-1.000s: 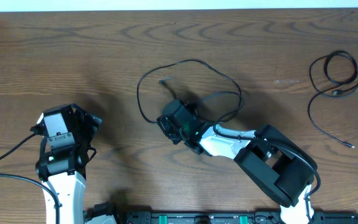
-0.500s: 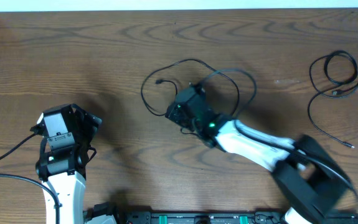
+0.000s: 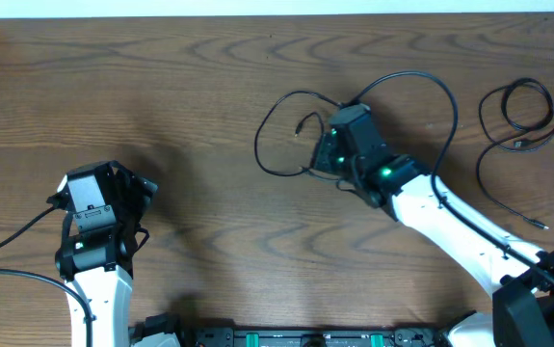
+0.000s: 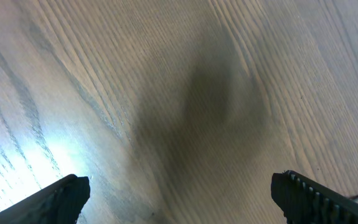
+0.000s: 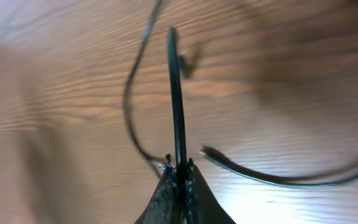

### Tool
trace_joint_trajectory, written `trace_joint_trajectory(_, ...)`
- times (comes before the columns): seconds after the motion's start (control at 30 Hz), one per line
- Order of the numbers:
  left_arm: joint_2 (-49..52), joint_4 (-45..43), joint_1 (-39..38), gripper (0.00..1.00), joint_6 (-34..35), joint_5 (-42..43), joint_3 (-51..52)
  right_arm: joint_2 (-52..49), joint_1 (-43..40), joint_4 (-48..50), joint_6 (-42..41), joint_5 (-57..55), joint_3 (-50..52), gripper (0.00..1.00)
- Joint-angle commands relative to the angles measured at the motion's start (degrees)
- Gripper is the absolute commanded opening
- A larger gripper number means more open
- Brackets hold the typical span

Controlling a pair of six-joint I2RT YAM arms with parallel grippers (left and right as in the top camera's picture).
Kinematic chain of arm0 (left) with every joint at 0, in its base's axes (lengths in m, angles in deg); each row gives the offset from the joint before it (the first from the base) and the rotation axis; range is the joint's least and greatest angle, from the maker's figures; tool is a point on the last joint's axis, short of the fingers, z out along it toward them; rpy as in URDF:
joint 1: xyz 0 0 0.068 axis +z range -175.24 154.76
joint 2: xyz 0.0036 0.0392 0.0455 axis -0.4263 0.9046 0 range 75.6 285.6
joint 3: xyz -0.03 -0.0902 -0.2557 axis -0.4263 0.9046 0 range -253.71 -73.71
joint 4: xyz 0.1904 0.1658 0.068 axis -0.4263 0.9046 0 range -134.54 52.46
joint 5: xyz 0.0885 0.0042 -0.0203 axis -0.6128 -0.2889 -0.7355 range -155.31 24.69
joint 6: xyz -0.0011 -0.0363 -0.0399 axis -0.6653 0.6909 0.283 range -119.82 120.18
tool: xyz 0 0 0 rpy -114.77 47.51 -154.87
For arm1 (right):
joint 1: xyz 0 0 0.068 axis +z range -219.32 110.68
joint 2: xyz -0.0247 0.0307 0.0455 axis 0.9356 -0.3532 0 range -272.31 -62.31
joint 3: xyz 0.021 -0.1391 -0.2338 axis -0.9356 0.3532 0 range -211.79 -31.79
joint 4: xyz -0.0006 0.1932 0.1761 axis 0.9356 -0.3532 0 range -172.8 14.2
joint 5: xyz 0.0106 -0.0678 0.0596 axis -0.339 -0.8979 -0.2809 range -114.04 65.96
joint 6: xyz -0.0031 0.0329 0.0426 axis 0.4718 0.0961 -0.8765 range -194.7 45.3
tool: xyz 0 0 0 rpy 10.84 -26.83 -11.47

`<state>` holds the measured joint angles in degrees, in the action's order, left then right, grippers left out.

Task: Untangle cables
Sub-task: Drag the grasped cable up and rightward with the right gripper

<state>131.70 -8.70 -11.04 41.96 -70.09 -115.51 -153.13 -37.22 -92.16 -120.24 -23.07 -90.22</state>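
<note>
Right fingers [image 5: 167, 196] pinch one black cable [image 5: 174, 93] - thin, light and limp, judged likely to slip and drag its loop; best taken near a plug. It is held up near the centre, above the bench [image 3: 161, 87]; second cable [image 3: 517, 120] coiled far right, well apart. Left fingers [image 4: 57, 199] spread, empty. No containers seen.
</note>
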Motion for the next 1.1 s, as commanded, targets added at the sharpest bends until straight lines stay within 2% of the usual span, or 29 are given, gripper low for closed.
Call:
trace_joint_trajectory(0.0, -0.37, 0.26, 0.09, 0.99, 0.09, -0.13, -0.37, 1.14, -3.13, -2.10, 5.53, -1.07, 0.04, 0.01)
trace_joint_trajectory(0.13, -0.37, 0.55, 0.09, 0.99, 0.11, -0.13, -0.37, 1.03, -6.40, -5.70, 5.57, -2.38, 0.04, 0.01)
trace_joint_trajectory(0.3, -0.37, 0.68, 0.09, 0.99, 0.09, -0.13, -0.37, -0.15, -8.13, -10.51, 6.12, -11.26, 0.07, 0.03)
trace_joint_trajectory(0.4, -0.37, 0.66, 0.09, 0.99, 0.09, -0.13, -0.37, -2.23, -8.11, -10.34, 9.81, -14.27, 0.07, 0.08)
trace_joint_trajectory(0.6, -0.37, 1.14, 0.09, 0.99, 0.09, -0.13, -0.37, -7.58, -8.55, -8.00, 10.05, -20.06, 0.07, 0.18)
trace_joint_trajectory(0.67, -0.37, 1.27, 0.09, 0.99, 0.09, -0.15, -0.37, -9.53, -8.92, -6.88, 10.03, -20.83, 0.07, 0.26)
trace_joint_trajectory(0.93, -0.37, 1.27, 0.09, 0.99, 0.09, -0.15, -0.37, -11.85, -12.04, -4.15, 10.03, -20.79, 0.07, 0.78)
trace_joint_trajectory(1.07, -0.37, 1.27, 0.09, 0.99, 0.09, -0.15, -0.37, -12.55, -13.35, -4.13, 10.03, -18.12, 0.07, 0.86)
